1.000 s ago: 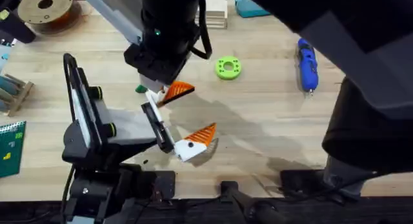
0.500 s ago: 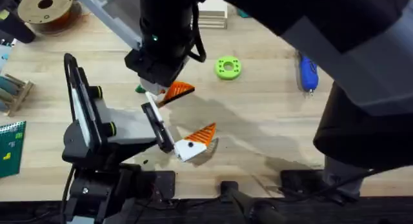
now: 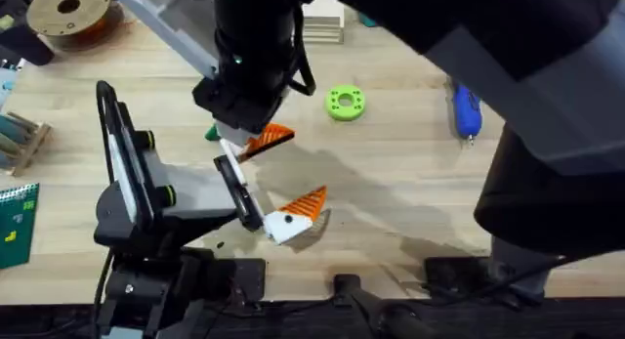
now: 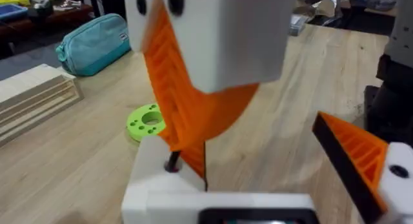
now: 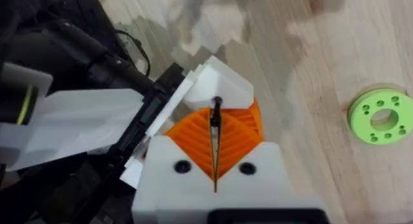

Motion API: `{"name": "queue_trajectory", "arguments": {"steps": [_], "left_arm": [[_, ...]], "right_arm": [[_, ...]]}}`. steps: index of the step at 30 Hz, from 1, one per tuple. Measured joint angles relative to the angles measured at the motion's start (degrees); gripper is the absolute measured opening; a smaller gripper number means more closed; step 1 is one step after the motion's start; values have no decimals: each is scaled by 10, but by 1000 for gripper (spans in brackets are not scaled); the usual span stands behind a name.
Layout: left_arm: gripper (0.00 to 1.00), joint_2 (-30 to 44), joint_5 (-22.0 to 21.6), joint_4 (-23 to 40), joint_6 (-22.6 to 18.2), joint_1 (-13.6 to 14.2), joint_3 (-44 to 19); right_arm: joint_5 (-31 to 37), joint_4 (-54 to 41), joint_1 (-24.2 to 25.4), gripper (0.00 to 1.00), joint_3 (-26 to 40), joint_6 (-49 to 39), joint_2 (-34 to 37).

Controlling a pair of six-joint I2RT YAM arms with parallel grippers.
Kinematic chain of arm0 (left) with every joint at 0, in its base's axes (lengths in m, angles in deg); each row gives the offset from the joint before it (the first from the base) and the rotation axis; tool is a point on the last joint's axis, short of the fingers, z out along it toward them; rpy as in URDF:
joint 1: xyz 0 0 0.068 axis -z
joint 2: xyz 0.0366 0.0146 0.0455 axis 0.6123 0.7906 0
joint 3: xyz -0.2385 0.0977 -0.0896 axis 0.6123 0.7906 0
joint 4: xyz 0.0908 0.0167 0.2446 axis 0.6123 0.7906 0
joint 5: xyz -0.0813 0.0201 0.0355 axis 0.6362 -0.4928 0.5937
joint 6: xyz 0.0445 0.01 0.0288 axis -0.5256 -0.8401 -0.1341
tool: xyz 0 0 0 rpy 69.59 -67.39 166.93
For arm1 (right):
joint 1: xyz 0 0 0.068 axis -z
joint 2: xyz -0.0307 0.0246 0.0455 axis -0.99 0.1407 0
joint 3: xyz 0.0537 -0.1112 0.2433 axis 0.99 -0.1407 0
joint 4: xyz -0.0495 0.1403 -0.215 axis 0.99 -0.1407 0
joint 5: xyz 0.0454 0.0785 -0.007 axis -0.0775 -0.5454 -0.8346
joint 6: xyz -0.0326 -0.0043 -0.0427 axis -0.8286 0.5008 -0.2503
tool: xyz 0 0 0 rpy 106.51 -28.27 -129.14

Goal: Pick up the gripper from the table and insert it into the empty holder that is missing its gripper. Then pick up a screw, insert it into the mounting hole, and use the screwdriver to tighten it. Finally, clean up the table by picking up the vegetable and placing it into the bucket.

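1. I see a light wooden table [image 3: 391, 202] carrying everything, its grain running left to right in the overhead view.
2. A bright green disc [image 3: 345, 103] with a centre hole lies flat near the middle.
3. The blue screwdriver [image 3: 466, 109] lies to the right of the disc, well apart from it, bit pointing toward the near edge.
4. A brown filament spool [image 3: 70, 11] sits at the far left corner.
5. A stack of pale wooden pieces [image 3: 322, 24] rests at the far edge.
6. A teal pouch [image 4: 97, 35] lies beside that stack.
7. A green vegetable [image 3: 211, 135] peeks out on the wood left of centre.
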Motion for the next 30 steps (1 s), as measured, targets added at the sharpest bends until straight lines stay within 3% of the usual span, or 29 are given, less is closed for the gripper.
{"name": "queue_trajectory", "arguments": {"steps": [30], "left_arm": [[995,0,0,0,-2,0,0]], "right_arm": [[0,-13,0,4,24,2,0]]}}
